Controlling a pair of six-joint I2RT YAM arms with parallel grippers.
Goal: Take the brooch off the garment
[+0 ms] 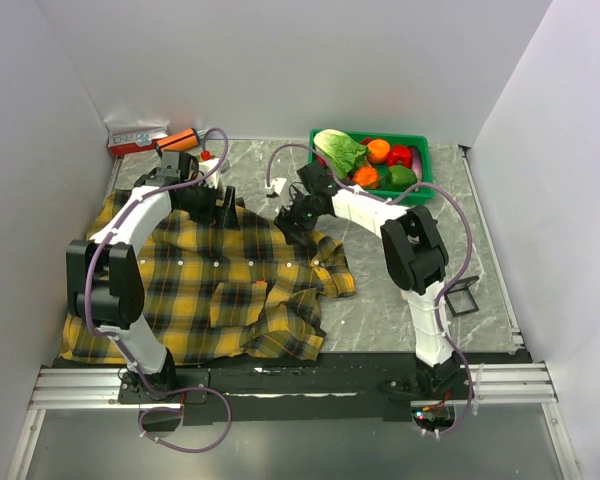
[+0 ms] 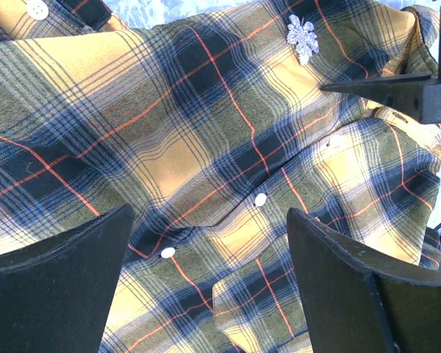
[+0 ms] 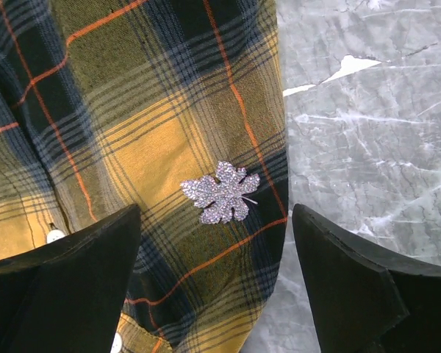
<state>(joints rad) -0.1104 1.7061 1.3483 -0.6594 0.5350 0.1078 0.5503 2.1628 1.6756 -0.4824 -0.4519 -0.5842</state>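
Zero progress on removal: we see the brooch (image 3: 220, 193) pinned near the edge of the garment (image 3: 132, 110), framed by the spread, empty right gripper (image 3: 216, 235). The left gripper (image 2: 209, 220) is also spread above the garment, off to the side of the brooch. Grasp and pull remain.

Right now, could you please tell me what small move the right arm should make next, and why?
Probably lower the right gripper straight down and close on the brooch: its open fingers straddle the brooch, which is still pinned to the garment near its edge.
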